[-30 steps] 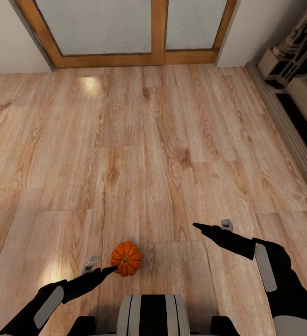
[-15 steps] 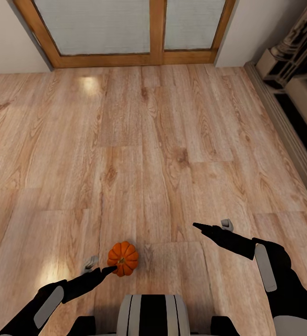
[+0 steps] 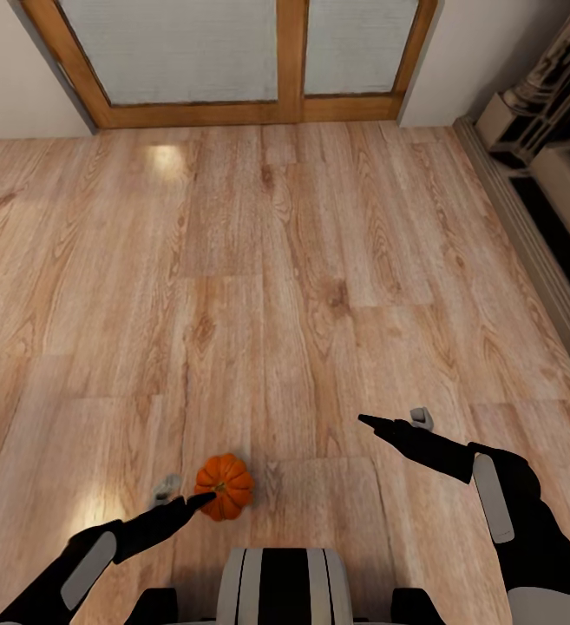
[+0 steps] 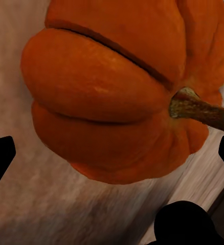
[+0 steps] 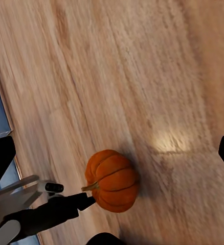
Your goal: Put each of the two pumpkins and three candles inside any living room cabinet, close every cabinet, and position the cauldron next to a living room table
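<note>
While the robot stands on the bare wooden floor (image 3: 285,260), its left pincer (image 3: 185,496) reaches low, its tips touching or nearly touching the near side of a small orange pumpkin (image 3: 224,486) that sits on the boards just ahead of the robot's base. Seen from the left wrist, the pincer stands wide, one tip showing at either side of the pumpkin (image 4: 127,92), not closed on it.

That pumpkin looks rigid, light and rounded, so I'd guess it rolls away from a nudge; its ribbed skin may be slick. The short stem (image 4: 199,108) seems too thin to trust, so squeezing across the fat middle looks safest.

Further right, the right pincer (image 3: 393,421) hangs in the air, carrying nothing; I cannot tell how wide it stands.
</note>
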